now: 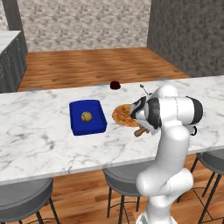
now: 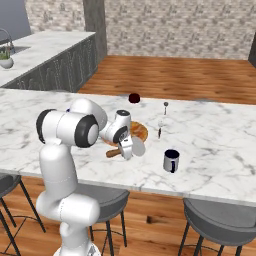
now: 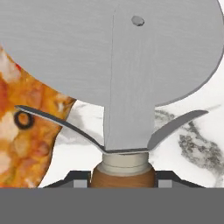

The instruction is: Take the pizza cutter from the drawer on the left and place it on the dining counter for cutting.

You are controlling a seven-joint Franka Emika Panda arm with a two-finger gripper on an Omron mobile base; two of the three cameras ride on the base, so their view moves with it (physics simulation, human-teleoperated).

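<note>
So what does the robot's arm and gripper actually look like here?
The arm is made of glossy white rounded segments with dark grey to black bands at the joints. Its hand is white with dark trim, and the gripper ends in two small dark fingertips. No cables or markings are visible.

No legible text, label, brand, number or sign appears on any surface in the three views. The round grey steel blade of the brown-handled pizza cutter is unmarked apart from a plain rivet. The white mug with the dark blue inside and the blue rectangular tray likewise bear no lettering.
</note>
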